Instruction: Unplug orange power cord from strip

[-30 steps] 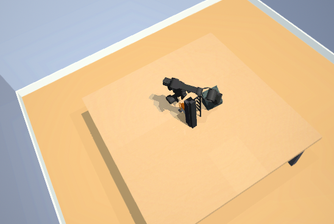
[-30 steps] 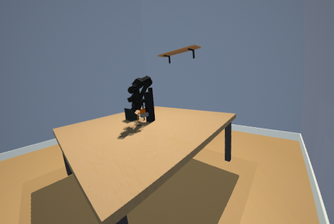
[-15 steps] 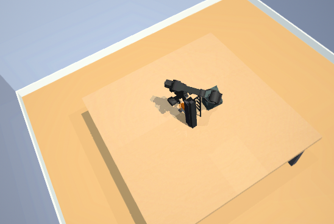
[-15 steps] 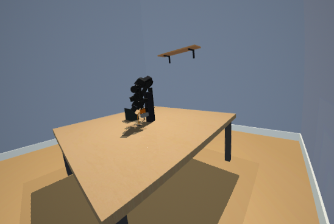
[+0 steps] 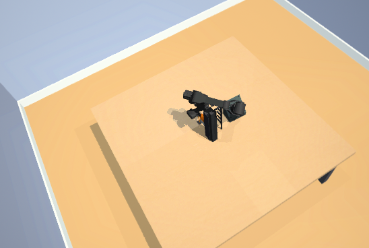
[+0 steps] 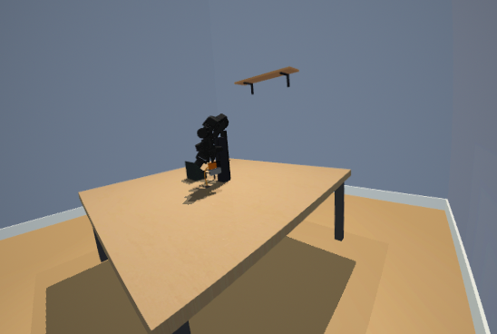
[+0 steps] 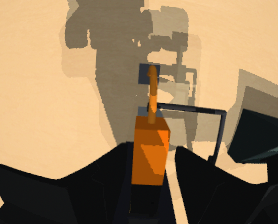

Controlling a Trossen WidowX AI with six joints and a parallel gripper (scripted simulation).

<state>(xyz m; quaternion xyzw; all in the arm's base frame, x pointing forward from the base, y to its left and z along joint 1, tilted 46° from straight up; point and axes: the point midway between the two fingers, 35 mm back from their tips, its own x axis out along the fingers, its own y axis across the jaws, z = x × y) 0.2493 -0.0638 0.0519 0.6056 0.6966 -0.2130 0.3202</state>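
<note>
The orange plug point(image 7: 150, 155) point(image 5: 202, 117) point(image 6: 211, 166) stands between the fingers of my gripper point(image 7: 151, 150). The gripper is open a little, with a narrow strip of light table showing between the plug and the right finger in the wrist view. The orange cord point(image 7: 153, 95) leaves the plug's far end toward a small dark block. A tall black upright block point(image 5: 211, 127) point(image 6: 223, 160), probably the power strip, stands close beside the plug. The plug's near end meets a black part between the fingers; whether it sits in a socket cannot be told.
A thin black frame point(image 7: 190, 107) and a dark slanted plate point(image 7: 260, 135) lie to the right in the wrist view. The arm's links bend over the plug. The wooden table point(image 5: 161, 172) point(image 6: 190, 241) carries the setup. A small shelf point(image 6: 267, 75) hangs on the wall.
</note>
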